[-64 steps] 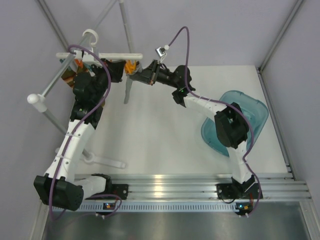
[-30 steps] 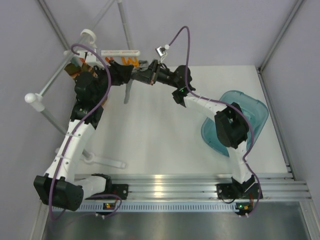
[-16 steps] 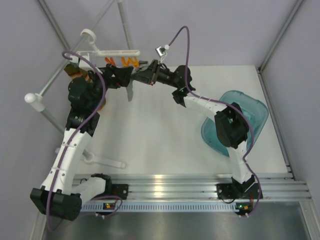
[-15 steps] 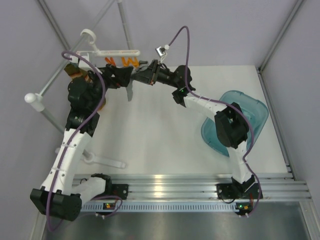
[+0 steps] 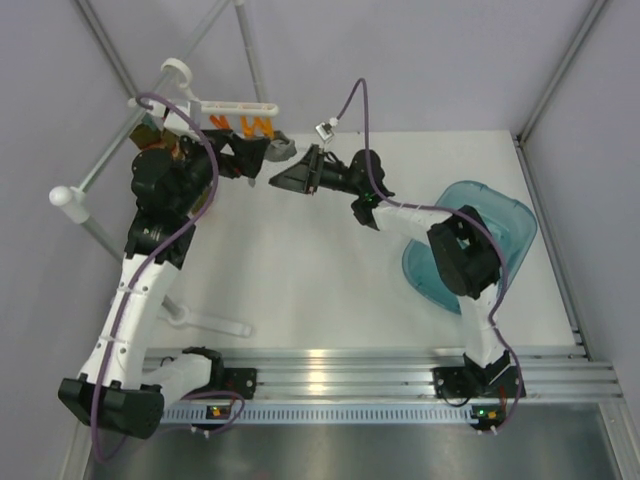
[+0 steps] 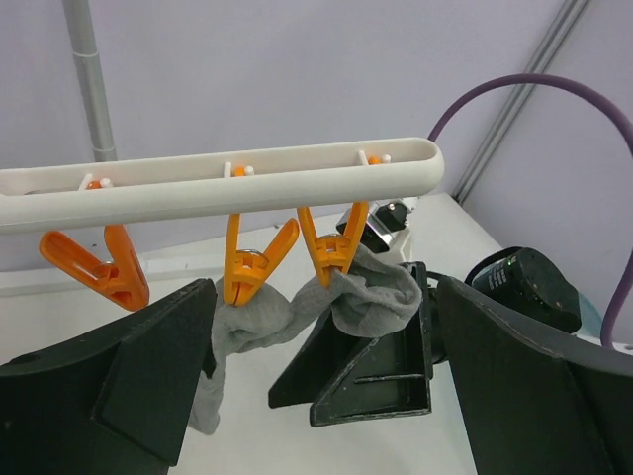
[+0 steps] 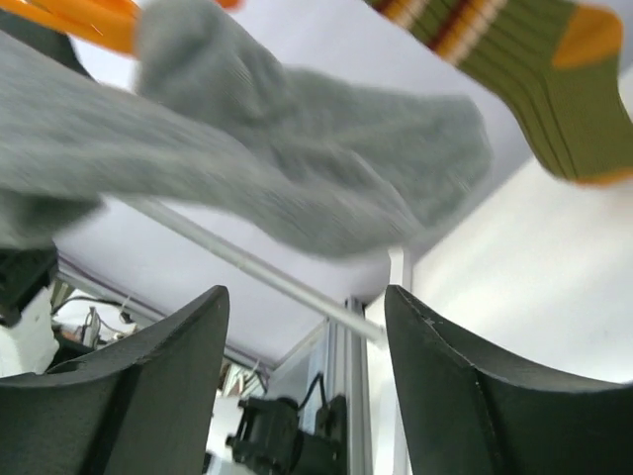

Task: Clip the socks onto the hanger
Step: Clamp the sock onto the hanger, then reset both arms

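The white hanger hangs at the back left with orange clips along its bar. A grey sock is pinched by two neighbouring clips and sags between them, one end trailing down. My left gripper is open just in front of and below the sock, touching nothing. My right gripper is open too, right under the sock, nothing between its fingers. A green, orange-toed striped sock hangs further along.
A translucent teal basin sits at the table's right, under the right arm. The white stand pole with a ball end slants along the left side. A white plastic piece lies near the left arm's base.
Both grippers have opened. The left one let go at the clip and drew back a little; the right one released the grey sock and dropped below it. The sock now hangs from two clips.
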### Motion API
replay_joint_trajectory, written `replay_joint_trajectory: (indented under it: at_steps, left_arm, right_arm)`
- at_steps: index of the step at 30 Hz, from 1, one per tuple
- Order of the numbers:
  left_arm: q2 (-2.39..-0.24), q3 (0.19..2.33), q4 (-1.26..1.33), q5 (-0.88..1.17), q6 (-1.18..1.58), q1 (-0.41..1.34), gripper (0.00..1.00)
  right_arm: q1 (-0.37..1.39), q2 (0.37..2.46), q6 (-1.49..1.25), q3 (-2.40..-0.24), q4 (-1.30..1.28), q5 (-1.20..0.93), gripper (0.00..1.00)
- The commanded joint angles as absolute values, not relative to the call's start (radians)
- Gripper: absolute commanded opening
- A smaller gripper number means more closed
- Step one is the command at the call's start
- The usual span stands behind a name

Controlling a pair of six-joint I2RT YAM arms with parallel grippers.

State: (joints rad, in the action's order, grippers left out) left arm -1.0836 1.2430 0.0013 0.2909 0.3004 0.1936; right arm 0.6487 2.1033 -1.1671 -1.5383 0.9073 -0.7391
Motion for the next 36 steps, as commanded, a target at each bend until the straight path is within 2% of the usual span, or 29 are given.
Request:
replay_joint_trajectory:
  at_steps: [1, 10, 19, 21, 23, 25, 31, 36]
  left_arm:
    - [-1.083, 1.312, -0.125, 0.325, 0.189, 0.196, 0.98]
    - [-1.029, 1.292, -0.340, 0.391, 0.020, 0.196, 0.98]
    - [-1.000, 1.238, -0.598, 0.422, -0.147, 0.196, 0.98]
    - [-1.018, 1.239, -0.667, 0.419, -0.169, 0.196, 0.98]
    - [-1.043, 1.235, -0.696, 0.387, -0.170, 0.196, 0.98]
    - [-1.054, 1.229, -0.724, 0.367, -0.163, 0.196, 0.98]
    - [-1.052, 1.134, -0.697, 0.275, -0.109, 0.196, 0.98]
    - [-0.976, 1.040, -0.627, 0.290, -0.132, 0.196, 0.98]
  right_arm:
    - [0.608, 1.971, -1.124, -1.470, 0.933, -0.770, 0.64]
    - [0.516, 1.740, -0.931, -1.223, 0.732, -0.819, 0.77]
    - [0.358, 1.398, -0.378, -1.114, 0.189, -0.813, 0.83]
    - [0.322, 1.335, -0.303, -1.092, 0.044, -0.795, 0.89]
    - [0.298, 1.243, -0.192, -1.059, -0.061, -0.775, 0.90]
    - [0.269, 1.169, -0.111, -1.028, -0.167, -0.720, 1.00]
    - [0.207, 0.876, -0.029, -0.869, -0.287, -0.611, 1.00]
    - [0.111, 0.763, -0.061, -0.795, -0.282, -0.640, 1.00]
